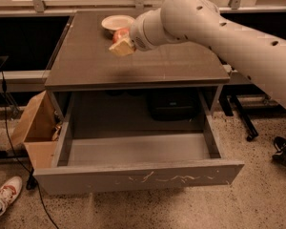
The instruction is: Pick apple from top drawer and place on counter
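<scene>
My gripper [120, 44] is above the counter [86, 66], toward its back middle, just in front of the bowl. It is shut on the apple [120, 35], a small red apple that shows between the cream fingers. The apple is held a little above the dark tabletop; a shadow lies below it. The top drawer [138, 178] stands pulled open below the counter, grey, with pale scratches on its front panel. Its inside is empty but for a dark bag at the back right.
A shallow cream bowl [117, 22] sits at the back of the counter, right behind the gripper. A brown cardboard box [35, 128] stands left of the drawer. A dark bag [174, 104] lies under the counter. A shoe [5, 194] is at the lower left.
</scene>
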